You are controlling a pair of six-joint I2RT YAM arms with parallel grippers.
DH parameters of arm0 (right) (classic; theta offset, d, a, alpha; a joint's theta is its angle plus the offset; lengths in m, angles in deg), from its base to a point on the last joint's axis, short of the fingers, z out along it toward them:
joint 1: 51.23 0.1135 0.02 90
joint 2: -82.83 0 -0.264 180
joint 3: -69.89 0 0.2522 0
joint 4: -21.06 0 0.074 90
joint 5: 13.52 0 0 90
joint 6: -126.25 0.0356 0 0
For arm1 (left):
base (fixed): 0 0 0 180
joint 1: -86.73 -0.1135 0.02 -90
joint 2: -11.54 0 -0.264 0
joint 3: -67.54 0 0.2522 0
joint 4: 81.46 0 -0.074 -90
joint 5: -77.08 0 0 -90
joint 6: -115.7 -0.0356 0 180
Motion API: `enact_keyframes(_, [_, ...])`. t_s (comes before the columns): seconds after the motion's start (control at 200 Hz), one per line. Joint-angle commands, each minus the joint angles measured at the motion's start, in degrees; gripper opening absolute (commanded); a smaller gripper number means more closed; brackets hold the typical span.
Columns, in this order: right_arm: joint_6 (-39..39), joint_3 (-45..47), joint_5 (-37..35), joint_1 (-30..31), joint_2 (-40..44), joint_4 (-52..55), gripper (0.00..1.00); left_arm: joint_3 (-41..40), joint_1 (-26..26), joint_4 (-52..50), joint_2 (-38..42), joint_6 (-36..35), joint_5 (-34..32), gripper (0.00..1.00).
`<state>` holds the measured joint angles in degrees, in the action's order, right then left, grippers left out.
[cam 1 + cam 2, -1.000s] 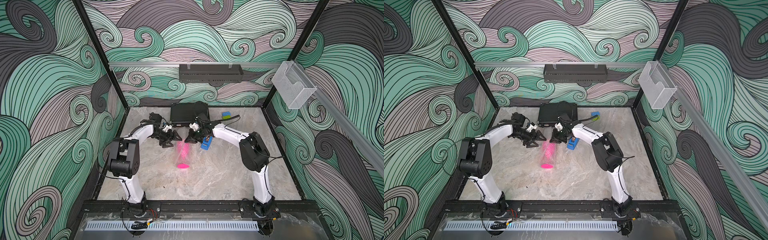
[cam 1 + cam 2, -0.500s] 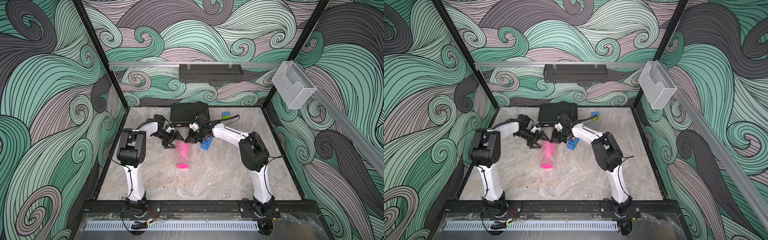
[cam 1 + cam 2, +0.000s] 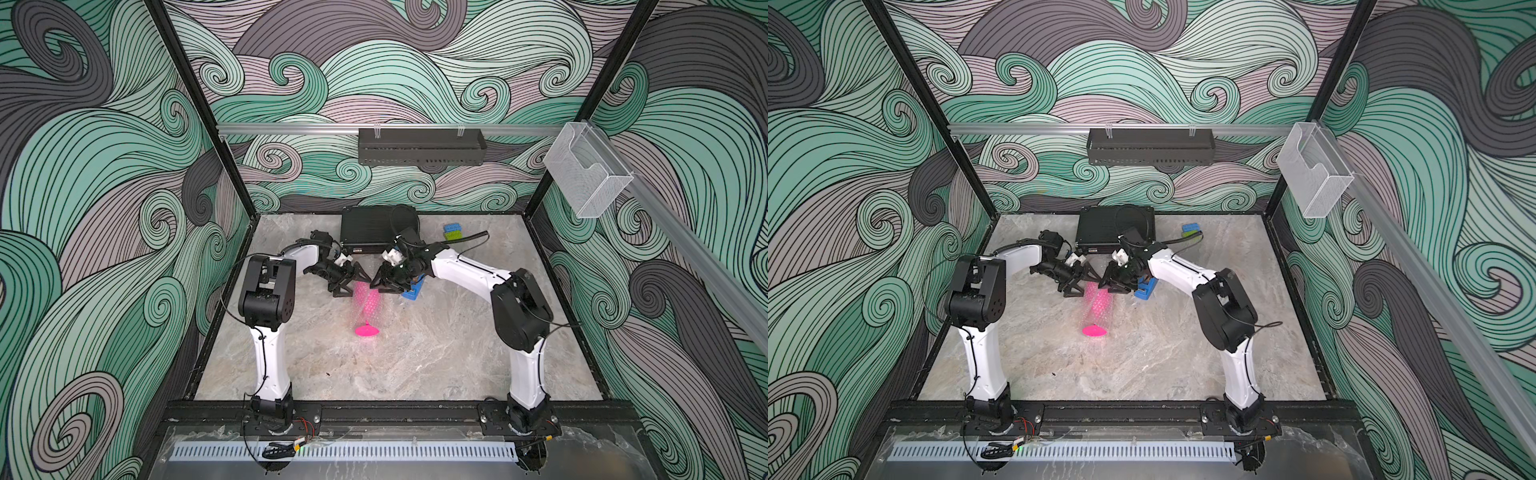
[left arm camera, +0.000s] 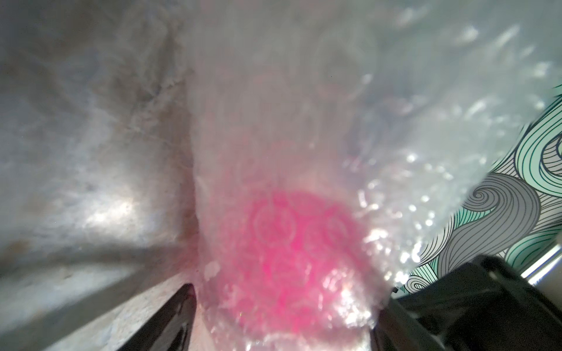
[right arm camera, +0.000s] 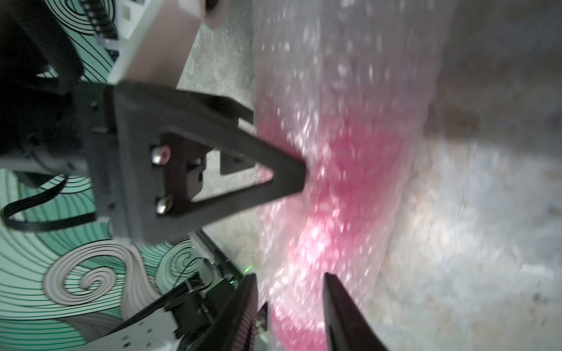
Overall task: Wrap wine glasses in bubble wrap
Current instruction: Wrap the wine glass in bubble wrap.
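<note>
The work cell held one bright magenta-pink opaque plastic goblet [image 3: 365,330], one clear small-bubbled plastic sheet of bubble wrap [image 3: 371,307], and two white-and-black arms, each with one black parallel gripper. One flat black rectangular box [image 3: 365,235] stood at the rear of the grey marble-patterned table [image 3: 415,365]. One blue plastic block [image 3: 411,293] lay just beside the right gripper [image 3: 380,286], and one small blue-and-green pad [image 3: 453,232] lay near the rear wall. One black perforated tray [image 3: 419,145] and one white mesh bin [image 3: 586,174] hung on the wall rails. The goblet lay on its side near the table centre in both top views, its bowl toward the rear and its round flat foot toward the arm bases. The bubble wrap was rolled around the bowl and stem, dulling them to pale pink; the foot showed bare and vivid at the roll's open end. The left gripper [image 3: 351,284] had its jaws set wide apart, with the wrapped bowl between them. The right gripper had its jaws partly apart in the right wrist view [image 5: 289,275], with wrapped pink material between them. Both grippers met at the bowl end.
</note>
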<state>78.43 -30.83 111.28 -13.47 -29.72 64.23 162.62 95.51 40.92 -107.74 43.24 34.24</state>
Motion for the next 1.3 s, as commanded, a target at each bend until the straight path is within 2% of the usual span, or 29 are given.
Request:
enact_keyframes(0.0, [0.18, 3.98, 1.91, 1.51, 6.55, 2.31, 0.49, -1.85, 0.33, -2.42, -2.21, 0.20, -9.17, 0.82])
enact_keyframes(0.15, [-0.12, 4.04, 2.26, 5.44, 6.87, 3.09, 0.55, -3.04, 0.62, -1.29, -1.09, 0.55, -9.89, 0.82])
enact_keyframes(0.48, [-1.08, -1.68, 4.57, 9.09, -1.57, 5.32, 0.53, -4.33, 1.06, 0.22, 0.17, 0.79, -10.04, 0.81])
enact_keyframes(0.61, [-1.19, -2.02, 4.27, 9.15, -1.96, 5.06, 0.48, -4.35, 1.16, 0.04, 0.28, 0.67, -10.62, 0.81])
enact_keyframes(0.736, [-1.13, -1.92, 5.02, 8.83, -2.35, 5.22, 0.29, -4.07, 1.16, -0.26, 0.12, 0.41, -10.71, 0.81])
enact_keyframes(0.816, [-1.21, -1.36, 4.56, 8.74, -1.21, 5.25, 0.20, -4.06, 1.16, -0.31, 0.27, 0.21, -11.74, 0.81])
enact_keyframes(1.111, [-2.36, 3.42, 4.64, 6.69, 3.77, 6.72, 0.20, -1.54, 1.07, -2.81, -2.81, -1.28, -11.75, 0.80])
enact_keyframes(1.231, [-2.18, 5.58, 4.86, 5.84, 4.87, 6.32, 0.15, -1.42, 1.02, -3.01, -2.85, -1.61, -12.39, 0.80])
enact_keyframes(1.296, [-1.60, 7.22, 5.19, 5.92, 5.37, 4.65, 0.09, -1.54, 1.06, -2.91, -3.02, -1.58, -12.36, 0.79])
